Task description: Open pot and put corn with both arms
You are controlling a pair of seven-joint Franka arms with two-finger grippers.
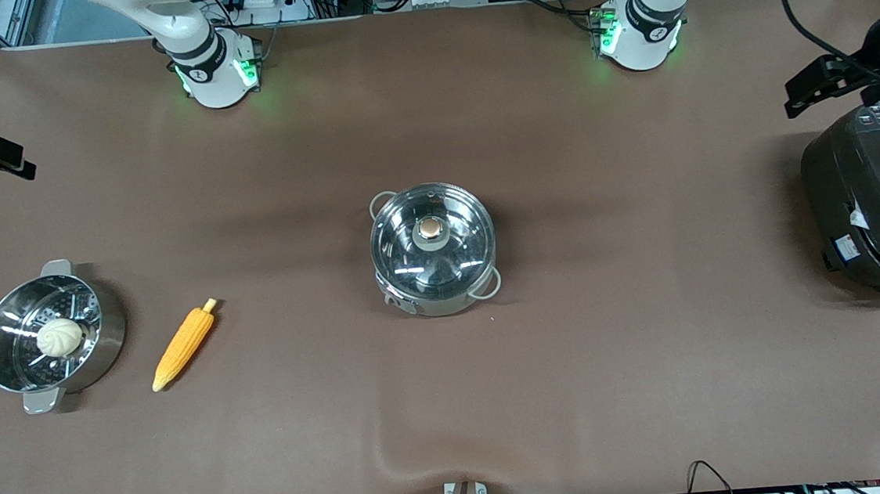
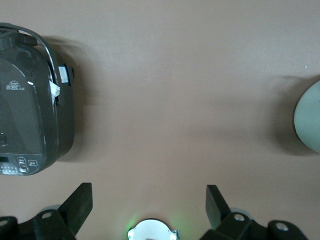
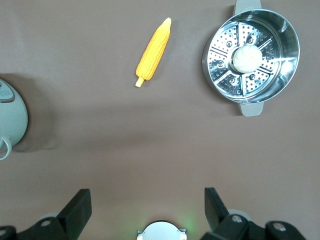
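The steel pot [image 1: 434,251] stands mid-table with its glass lid [image 1: 432,240] and tan knob [image 1: 430,228] on it. Its edge shows in the left wrist view [image 2: 311,122] and in the right wrist view [image 3: 11,120]. The yellow-orange corn [image 1: 183,346] lies flat on the table toward the right arm's end, and also shows in the right wrist view [image 3: 154,50]. My left gripper [image 1: 805,93] is open and empty, up over the table beside the black cooker; its own view shows it too [image 2: 149,200]. My right gripper [image 1: 9,159] is open and empty, up over the right arm's end of the table, and shows in its own view [image 3: 147,202].
A steel steamer pot [image 1: 105,336] with a white bun [image 1: 60,337] in it stands beside the corn; the right wrist view shows the pot [image 3: 285,30] and the bun [image 3: 246,57]. A big black electric cooker [image 1: 869,205] stands at the left arm's end and shows in the left wrist view [image 2: 30,100].
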